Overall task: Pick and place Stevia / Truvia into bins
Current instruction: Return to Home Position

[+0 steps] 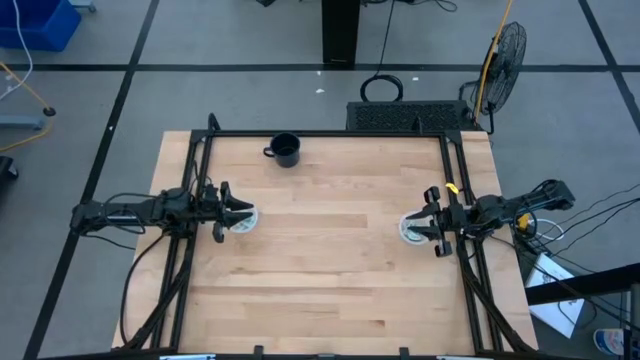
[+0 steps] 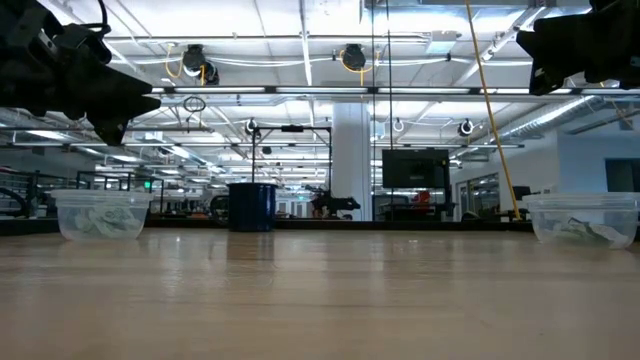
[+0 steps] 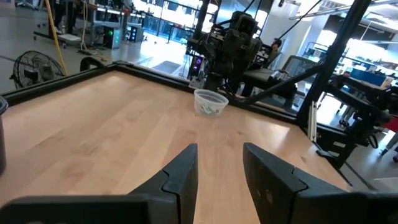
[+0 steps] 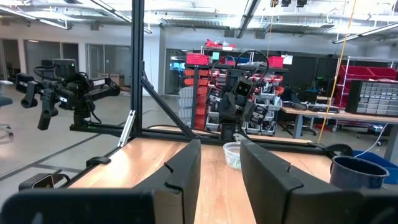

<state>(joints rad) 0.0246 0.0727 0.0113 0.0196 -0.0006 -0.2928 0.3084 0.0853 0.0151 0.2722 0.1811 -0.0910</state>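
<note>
both claws empty, packets in bins

left gripper (image 1: 228,212) hangs above the left bin (image 1: 246,221), fingers parted, holding nothing. right gripper (image 1: 428,220) hangs over the right bin (image 1: 410,232), also parted and empty. stevia packets (image 2: 98,223) lie inside both bins. black mug (image 1: 286,150) stands near the table's (image 1: 330,290) far edge.
</note>
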